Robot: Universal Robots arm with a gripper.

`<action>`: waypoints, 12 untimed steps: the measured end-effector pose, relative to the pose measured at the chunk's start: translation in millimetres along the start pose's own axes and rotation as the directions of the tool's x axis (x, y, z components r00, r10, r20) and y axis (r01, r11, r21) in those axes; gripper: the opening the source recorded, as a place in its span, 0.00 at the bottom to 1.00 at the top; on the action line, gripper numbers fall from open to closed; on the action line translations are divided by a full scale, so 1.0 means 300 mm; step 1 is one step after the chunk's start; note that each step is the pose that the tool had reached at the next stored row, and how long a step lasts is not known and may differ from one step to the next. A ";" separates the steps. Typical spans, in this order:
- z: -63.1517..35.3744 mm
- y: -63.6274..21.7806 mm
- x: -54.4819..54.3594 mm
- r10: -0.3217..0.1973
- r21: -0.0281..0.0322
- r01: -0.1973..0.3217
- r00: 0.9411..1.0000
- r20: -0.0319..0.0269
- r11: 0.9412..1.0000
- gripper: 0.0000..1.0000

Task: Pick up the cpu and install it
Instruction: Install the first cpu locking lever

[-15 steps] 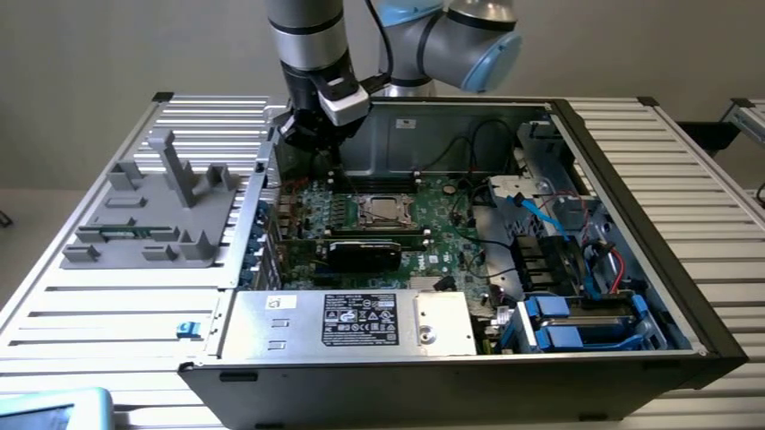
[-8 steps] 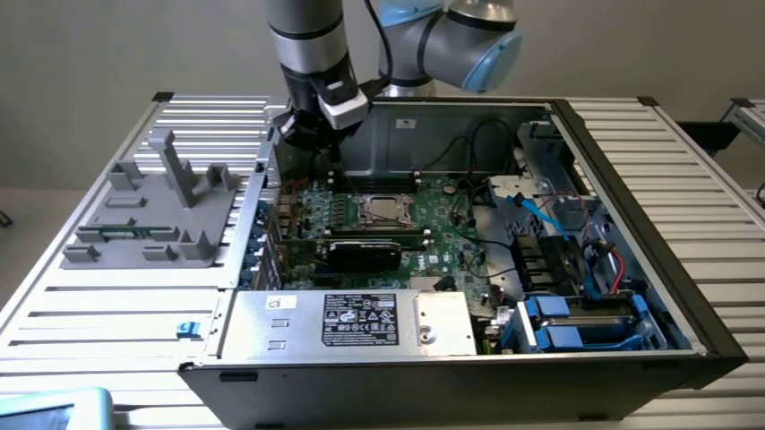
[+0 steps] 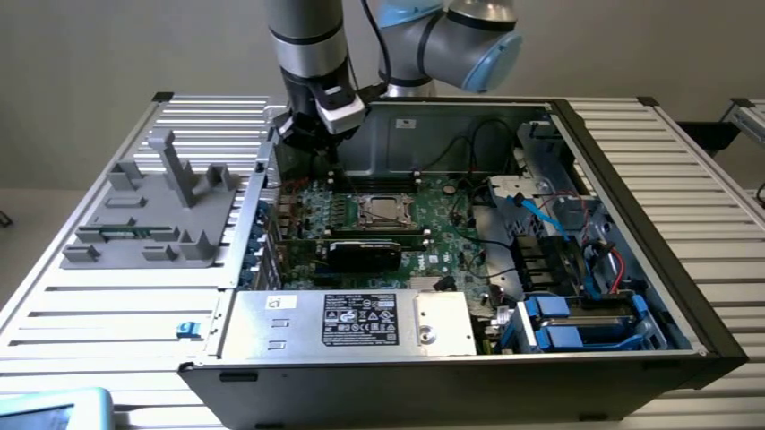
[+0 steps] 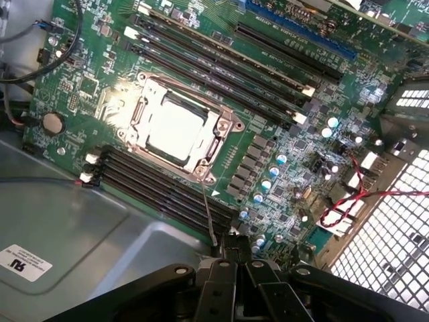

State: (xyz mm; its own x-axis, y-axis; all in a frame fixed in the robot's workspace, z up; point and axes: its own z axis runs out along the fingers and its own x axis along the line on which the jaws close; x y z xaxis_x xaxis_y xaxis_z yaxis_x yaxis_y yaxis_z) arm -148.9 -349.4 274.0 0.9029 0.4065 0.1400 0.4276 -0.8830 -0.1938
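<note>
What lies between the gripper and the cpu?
In the wrist view, a bank of black memory slots and the socket frame lie between the gripper and the cpu.

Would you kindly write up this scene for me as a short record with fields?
setting: open computer case, motherboard exposed
cpu: lying flat inside the socket frame on the motherboard
gripper: shut, nothing visibly held, over the motherboard, apart from the cpu
beside the case: grey fixture, on the exterior view's left
</note>
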 end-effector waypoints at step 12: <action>0.039 0.008 -0.006 0.062 0.009 -0.062 0.998 0.002 0.998 0.11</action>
State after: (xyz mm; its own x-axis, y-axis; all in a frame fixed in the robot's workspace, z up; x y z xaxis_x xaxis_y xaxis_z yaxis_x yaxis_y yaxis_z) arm -148.8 -349.4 261.9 0.9277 0.3513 0.1261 0.3711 -0.9043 -0.2111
